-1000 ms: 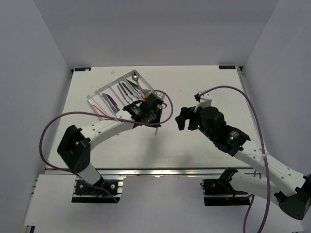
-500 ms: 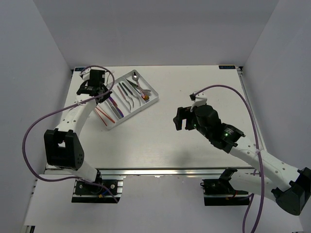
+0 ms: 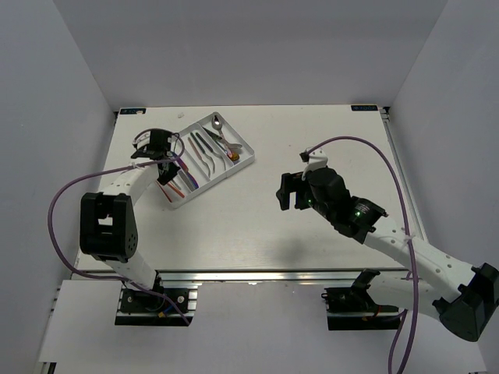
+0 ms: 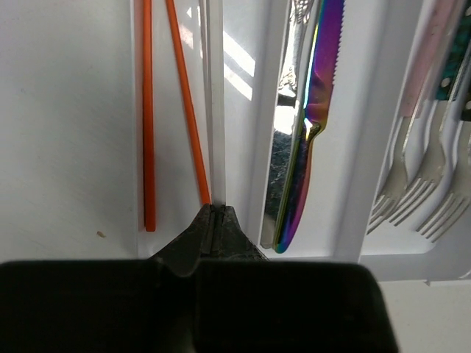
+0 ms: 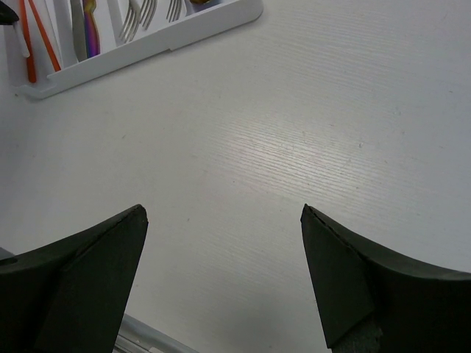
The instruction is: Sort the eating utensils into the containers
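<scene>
One slim pale chopstick (image 4: 215,110) in jaws

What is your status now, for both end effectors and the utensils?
Left end effector shut on pale chopstick, in the tray compartment with the orange chopsticks. Right end effector open over the table. No obstruction seen.

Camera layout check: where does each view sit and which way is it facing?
Top external: above and behind the bases, looking down at the table; both arms show, left gripper at the tray, right gripper mid-table.
Left wrist: over one tray end, looking along its compartments; own fingers closed on a pale chopstick.
Right wrist: above the table, looking down; own open fingers at the bottom.
Shared: both wrist views show the orange chopsticks and rainbow knife.
</scene>
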Motion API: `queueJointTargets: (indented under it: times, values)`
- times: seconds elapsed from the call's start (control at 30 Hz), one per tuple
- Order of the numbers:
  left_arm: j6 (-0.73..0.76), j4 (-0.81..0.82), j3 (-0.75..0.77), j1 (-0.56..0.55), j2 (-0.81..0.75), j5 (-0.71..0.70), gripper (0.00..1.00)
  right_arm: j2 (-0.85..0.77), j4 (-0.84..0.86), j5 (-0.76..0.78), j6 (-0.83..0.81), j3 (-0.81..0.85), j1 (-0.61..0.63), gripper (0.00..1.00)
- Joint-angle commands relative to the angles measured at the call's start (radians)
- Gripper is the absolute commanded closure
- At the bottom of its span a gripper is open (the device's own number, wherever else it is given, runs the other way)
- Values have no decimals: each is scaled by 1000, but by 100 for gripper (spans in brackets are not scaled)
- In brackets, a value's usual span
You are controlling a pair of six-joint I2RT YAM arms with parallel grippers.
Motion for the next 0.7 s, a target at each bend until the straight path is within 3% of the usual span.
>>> queueJointTargets:
  times: [0.0,0.2,0.43,0.53,0.57,0.67]
  values:
    - [1,49,-25,9,-16,11,100,5,30,-15,-11,7,-8,11]
    - [36,62,-40,9,8,43,100,22,35,-34,-11,13,-8,11]
    - [49,81,-58,9,13,77,92,30,38,-44,-9,21,-8,11]
    - [49,82,-72,9,-12,89,78,31,41,-45,-11,21,-8,11]
    - [49,81,-74,9,-19,91,68,34,43,-45,-11,21,-8,11]
    - [52,82,-80,9,-61,117,56,40,40,-48,-22,27,-8,11]
